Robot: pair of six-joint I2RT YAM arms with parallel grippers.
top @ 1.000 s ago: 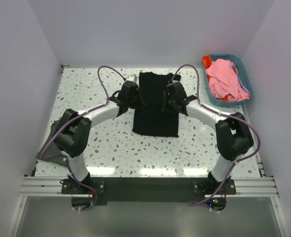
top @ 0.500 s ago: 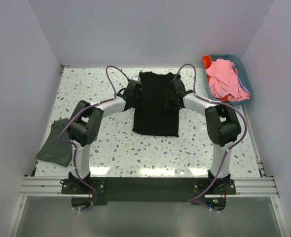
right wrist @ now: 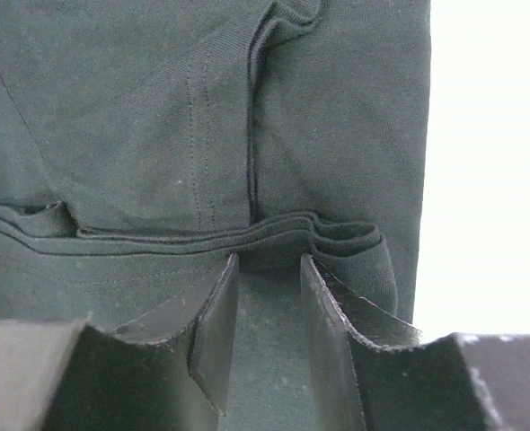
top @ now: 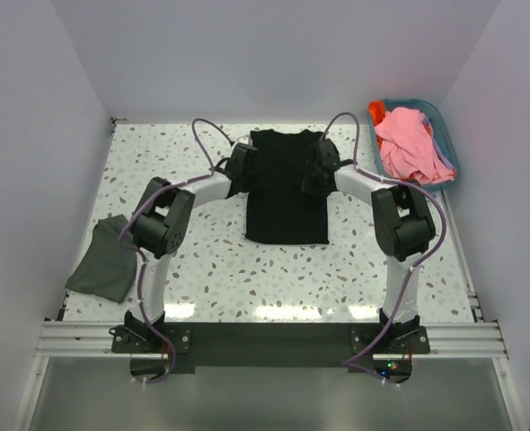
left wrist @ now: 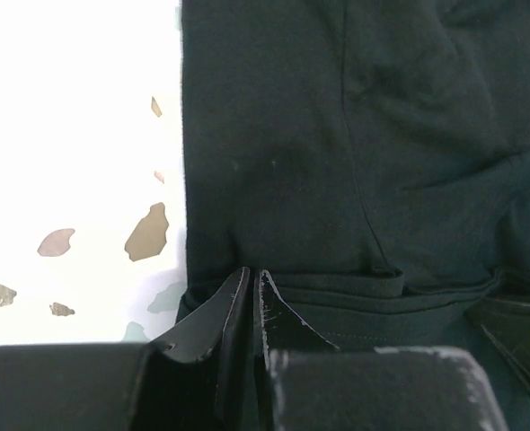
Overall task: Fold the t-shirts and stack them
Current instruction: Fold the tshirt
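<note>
Black t-shirt (top: 286, 202) lies flat at the centre of the speckled table (top: 202, 260), folded into a narrow upright rectangle with its collar end toward the top of the frame. Both arms reach in to its upper part, one at each long edge. Left gripper (left wrist: 253, 274): jaws nearly together with only a thin slit between them, tips set at a folded band of the black cloth near the shirt's left edge. Whether any cloth is pinched in the slit cannot be told. Right gripper (right wrist: 268, 260): jaws part open with a clear gap, tips at a layered fold near the shirt's right edge. Black cloth shows through the gap, lying beneath the fingers, and nothing is seen clamped. Dark grey t-shirt (top: 103, 259) lies folded flat at the left edge of the table, well apart from the black one. A teal basket (top: 410, 187) stands at the upper right of the overhead frame. It holds a heaped pink t-shirt (top: 409, 144), with orange-red cloth (top: 376, 114) showing at its upper left corner.
</note>
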